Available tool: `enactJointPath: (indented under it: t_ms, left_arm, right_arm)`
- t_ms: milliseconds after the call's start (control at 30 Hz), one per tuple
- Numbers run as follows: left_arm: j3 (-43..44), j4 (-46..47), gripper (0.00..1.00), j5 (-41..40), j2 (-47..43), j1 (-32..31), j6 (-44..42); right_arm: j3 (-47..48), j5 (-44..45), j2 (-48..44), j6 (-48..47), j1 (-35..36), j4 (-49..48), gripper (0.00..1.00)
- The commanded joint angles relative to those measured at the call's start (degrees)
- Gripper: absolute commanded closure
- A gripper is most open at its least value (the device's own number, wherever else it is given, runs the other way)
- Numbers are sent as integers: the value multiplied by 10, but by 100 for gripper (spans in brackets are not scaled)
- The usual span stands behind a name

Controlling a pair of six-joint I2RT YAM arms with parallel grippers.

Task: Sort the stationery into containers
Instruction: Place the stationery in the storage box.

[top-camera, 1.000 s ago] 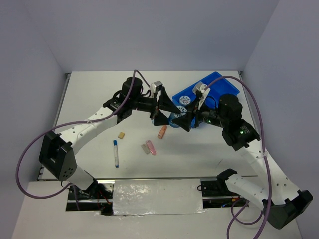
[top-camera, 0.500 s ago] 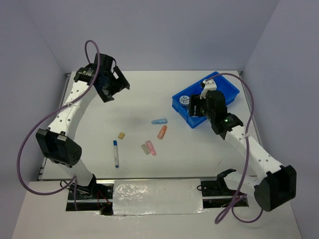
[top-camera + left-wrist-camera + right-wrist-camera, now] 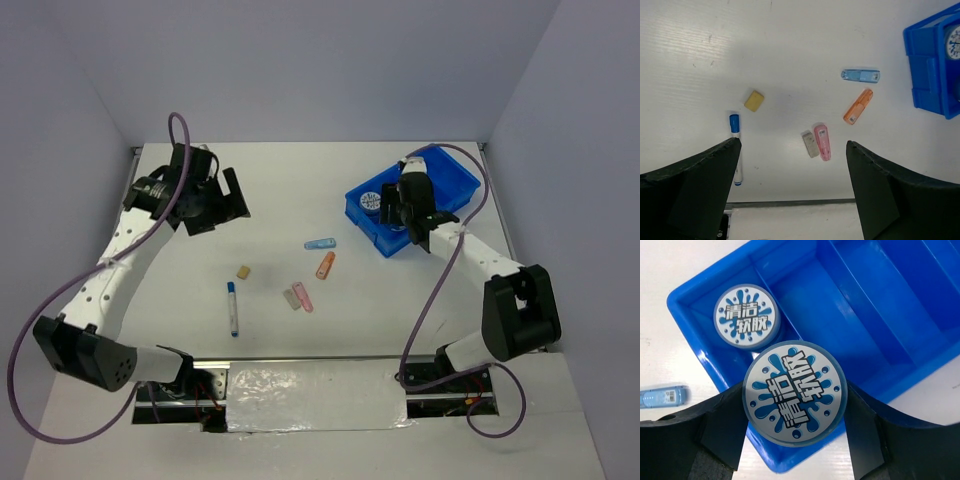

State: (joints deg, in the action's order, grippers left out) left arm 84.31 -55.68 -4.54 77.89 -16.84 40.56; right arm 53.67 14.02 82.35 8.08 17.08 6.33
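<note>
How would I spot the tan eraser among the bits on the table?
Find the blue tray at the table's far right, then scan left. The tan eraser lies near the blue-white pen's capped end: the only squat, blocky piece; its neighbours are slim.

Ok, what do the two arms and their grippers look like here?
The left arm and right arm have white links, black joints and loose purple cables. The left gripper and right gripper are black, with broad wedge-shaped fingers.
</note>
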Motion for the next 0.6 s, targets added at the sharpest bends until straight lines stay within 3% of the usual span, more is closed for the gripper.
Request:
enactJointPath:
  t_ms: [0, 300, 367, 400, 567]
  left_arm:
    - [1, 14, 1, -1, -35, 1, -37]
    - [7, -31, 1, -23, -56, 18, -57]
    - [4, -29, 1, -22, -56, 22, -61]
    - [-1, -28, 1, -18, -56, 29, -65]
    - [-15, -18, 1, 2, -54, 44, -72]
  right_arm:
    - [50, 0, 13, 7, -3, -60, 65]
    - [20, -21, 16, 41, -2, -61, 51]
    - [13, -32, 13, 42, 0, -80, 43]
    - [13, -35, 16, 42, 0, -79, 34]
    - [24, -25, 26, 38, 0, -68, 21]
